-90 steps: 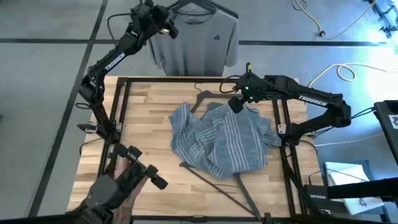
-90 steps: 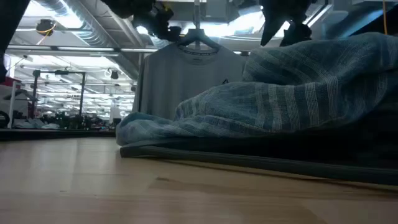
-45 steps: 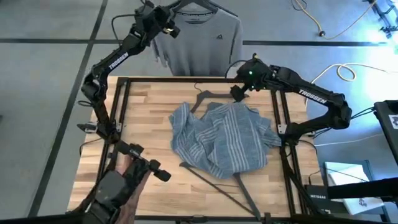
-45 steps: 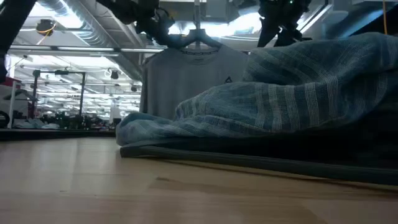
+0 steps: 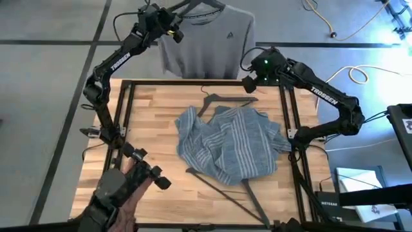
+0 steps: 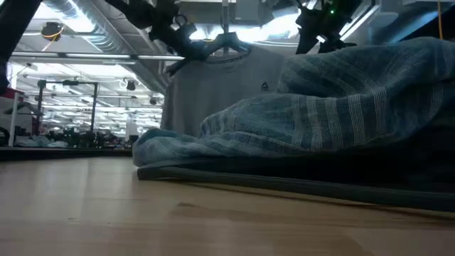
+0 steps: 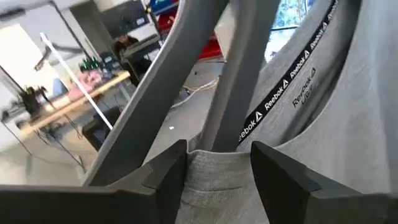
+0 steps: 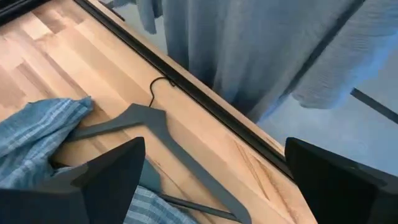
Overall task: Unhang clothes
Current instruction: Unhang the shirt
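Note:
The plain grey T-shirt [image 5: 206,42] hangs on a dark hanger [image 6: 226,44] beyond the table's far edge. The hanger is tilted in the low view. My left gripper [image 5: 171,28] is at the T-shirt's collar, shut on it. The blue-grey striped shirt [image 5: 228,142] lies crumpled on the middle of the table. A bare hanger [image 5: 219,100] lies flat by its far side. My right gripper [image 5: 250,81] hovers open over the table's far edge, above that hanger [image 8: 149,121], holding nothing. My left gripper pinches the T-shirt's cloth at the collar edge [image 7: 217,165] between its two fingers [image 7: 168,177], right where the hanger's grey bar [image 7: 236,81] enters the neck opening. Whether the hanger is also inside the pinch, I cannot tell. The T-shirt hangs below, clear of the table.
A dark metal frame [image 5: 193,82] runs around the table's edges. Another hanger [image 5: 225,188] sticks out from under the striped shirt's near side. A person's hand with a dark device [image 5: 132,183] is at the table's near left corner.
My right gripper has risen from the striped shirt's far edge and gone toward the table's far edge; the shirt stays crumpled in place. The grey T-shirt has swung toward the right, and its hanger has tipped, with my left gripper at the collar.

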Controlling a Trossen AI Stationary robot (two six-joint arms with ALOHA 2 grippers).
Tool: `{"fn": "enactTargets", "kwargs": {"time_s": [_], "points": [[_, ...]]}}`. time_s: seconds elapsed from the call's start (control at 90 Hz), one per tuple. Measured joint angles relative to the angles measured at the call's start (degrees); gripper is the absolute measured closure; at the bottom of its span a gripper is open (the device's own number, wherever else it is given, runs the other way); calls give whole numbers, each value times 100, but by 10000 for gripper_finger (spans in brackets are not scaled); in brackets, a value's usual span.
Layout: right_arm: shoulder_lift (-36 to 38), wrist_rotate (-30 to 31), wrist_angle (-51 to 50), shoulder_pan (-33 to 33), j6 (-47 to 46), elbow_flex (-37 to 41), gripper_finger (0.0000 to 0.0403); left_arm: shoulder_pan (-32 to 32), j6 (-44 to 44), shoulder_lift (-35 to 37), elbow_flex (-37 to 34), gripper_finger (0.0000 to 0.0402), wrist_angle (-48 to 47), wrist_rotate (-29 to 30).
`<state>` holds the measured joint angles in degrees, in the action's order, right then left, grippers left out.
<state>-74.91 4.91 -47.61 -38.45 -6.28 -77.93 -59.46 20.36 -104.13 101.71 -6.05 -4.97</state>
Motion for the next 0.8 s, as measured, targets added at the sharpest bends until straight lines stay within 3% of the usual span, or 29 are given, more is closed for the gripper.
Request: {"fn": "enactTargets", "kwargs": {"time_s": [0.156, 0.456, 0.8], "points": [[0, -46, 0, -72, 62, 0, 36, -132, -672, 2, -1, 240, -114, -762], [0, -131, 0, -70, 85, 0, 36, -125, -968, 10, -2, 240, -108, -2735], [0, -308, -11, -57, 135, 0, 36, -160, -1239, 13, -2, 241, -79, -3050]]}}
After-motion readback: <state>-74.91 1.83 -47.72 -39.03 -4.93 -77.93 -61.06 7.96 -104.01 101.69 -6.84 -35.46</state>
